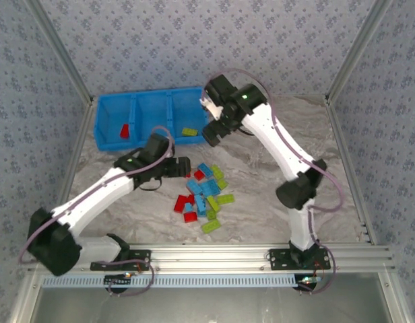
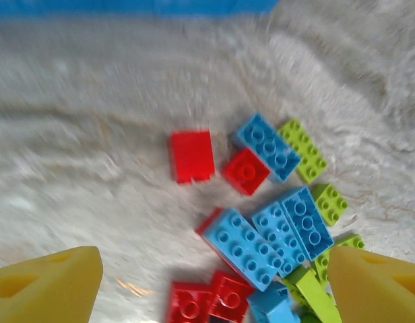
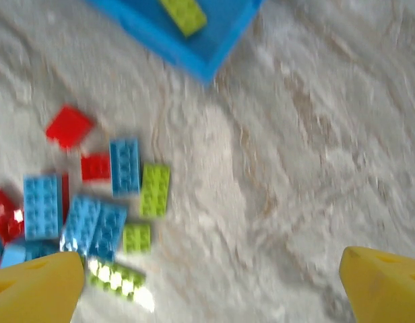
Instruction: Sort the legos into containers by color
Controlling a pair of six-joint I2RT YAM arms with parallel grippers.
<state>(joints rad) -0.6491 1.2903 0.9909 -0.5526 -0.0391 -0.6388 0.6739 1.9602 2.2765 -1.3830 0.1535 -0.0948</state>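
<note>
A: Which arm is better placed for the loose legos?

B: The left gripper [image 2: 211, 272]. Its yellow pads [image 2: 46, 286] are spread wide with nothing between them, and the pile [image 1: 204, 195] lies straight ahead of it, leaning toward one pad. The right gripper [image 3: 211, 286] is spread and empty too. It hangs near the blue bin [image 3: 194, 57], with the pile off to one side of its fingers.

A: What sits closest to the left one?

B: A flat red brick, on the table below its fingertips. Its long axis runs nearly straight ahead between the pads, so I'd judge the wrist need hardly turn before the pads can close on its narrow sides.

A: Anything in the way?

B: The pile is crowded. Two light blue bricks touch flank to flank, two red bricks [image 2: 207, 303] lie beside them, and a lime green brick [image 2: 315, 293] sits beside one pad. But the flat red brick [image 2: 192, 156] lies apart on bare table [image 2: 93, 134], probably the easier pick.

A: And what's in the bin?

B: One red brick [image 1: 125, 130] lies in an end compartment, and one lime brick [image 3: 184, 13] in the opposite end.
</note>
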